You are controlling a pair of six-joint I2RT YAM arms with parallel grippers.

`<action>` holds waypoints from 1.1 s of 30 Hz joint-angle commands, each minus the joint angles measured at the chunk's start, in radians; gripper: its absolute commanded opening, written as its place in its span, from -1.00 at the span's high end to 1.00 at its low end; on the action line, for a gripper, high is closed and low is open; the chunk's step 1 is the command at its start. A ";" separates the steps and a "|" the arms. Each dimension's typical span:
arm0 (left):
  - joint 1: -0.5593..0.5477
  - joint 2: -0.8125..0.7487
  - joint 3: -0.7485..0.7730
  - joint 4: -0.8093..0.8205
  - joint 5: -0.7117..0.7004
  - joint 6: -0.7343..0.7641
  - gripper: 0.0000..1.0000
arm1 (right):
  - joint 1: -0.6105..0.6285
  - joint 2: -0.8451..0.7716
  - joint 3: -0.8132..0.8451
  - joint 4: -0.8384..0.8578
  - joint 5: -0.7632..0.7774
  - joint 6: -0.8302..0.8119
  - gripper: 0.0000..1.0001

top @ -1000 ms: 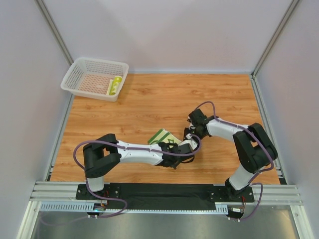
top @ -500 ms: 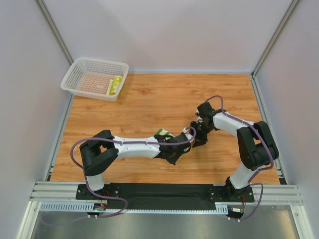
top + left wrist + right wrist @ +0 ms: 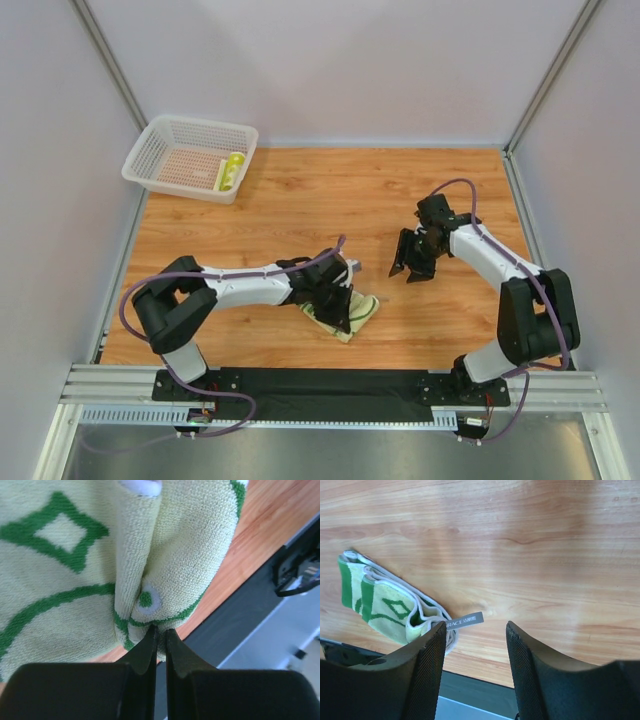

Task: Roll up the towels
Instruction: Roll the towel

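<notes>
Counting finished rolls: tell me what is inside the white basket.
One yellow-green rolled towel lies at the right end of the basket. The near mesh wall partly hides a strip of its floor.

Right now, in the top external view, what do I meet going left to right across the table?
white mesh basket → patterned towel → right gripper
</notes>
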State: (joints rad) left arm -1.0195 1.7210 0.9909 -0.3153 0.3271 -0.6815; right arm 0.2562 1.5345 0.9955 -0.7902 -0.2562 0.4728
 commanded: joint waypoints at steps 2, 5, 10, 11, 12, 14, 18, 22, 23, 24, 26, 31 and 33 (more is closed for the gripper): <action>0.074 -0.118 -0.124 0.206 0.182 -0.227 1.00 | -0.003 -0.080 -0.026 -0.017 -0.024 -0.008 -0.06; 0.146 -0.138 -0.280 0.391 0.294 -0.419 1.00 | -0.003 -0.135 -0.069 0.009 -0.090 0.006 -0.06; 0.213 -0.133 -0.363 0.524 0.326 -0.549 1.00 | 0.000 -0.232 -0.158 0.118 -0.236 0.020 -0.09; 0.219 -0.127 -0.374 0.535 0.340 -0.570 1.00 | 0.002 -0.269 -0.179 0.150 -0.267 0.029 -0.11; 0.223 -0.121 -0.409 0.591 0.352 -0.642 1.00 | 0.009 -0.289 -0.223 0.182 -0.312 0.039 -0.18; 0.236 -0.092 -0.458 0.710 0.383 -0.703 1.00 | 0.034 -0.329 -0.262 0.271 -0.347 0.070 -0.22; 0.256 -0.063 -0.472 0.694 0.383 -0.747 1.00 | 0.083 -0.323 -0.354 0.451 -0.396 0.119 -0.32; 0.292 -0.028 -0.512 0.775 0.423 -0.812 1.00 | 0.129 -0.278 -0.409 0.608 -0.413 0.158 -0.38; 0.297 -0.021 -0.524 0.801 0.438 -0.817 1.00 | 0.150 -0.266 -0.409 0.620 -0.408 0.158 -0.39; 0.308 -0.015 -0.526 0.799 0.441 -0.814 1.00 | 0.159 -0.252 -0.411 0.650 -0.405 0.156 -0.40; 0.314 -0.011 -0.531 0.788 0.444 -0.807 1.00 | 0.188 -0.218 -0.411 0.680 -0.400 0.158 -0.41; 0.329 0.005 -0.528 0.788 0.460 -0.799 1.00 | 0.210 -0.127 -0.403 0.759 -0.402 0.161 -0.43; 0.332 0.012 -0.525 0.782 0.464 -0.794 1.00 | 0.216 -0.096 -0.394 0.779 -0.410 0.158 -0.43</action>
State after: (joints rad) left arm -0.6998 1.7077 0.4721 0.4747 0.7811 -1.4525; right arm 0.4641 1.4002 0.5865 -0.1146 -0.6464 0.6224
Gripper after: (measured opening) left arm 0.097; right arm 0.715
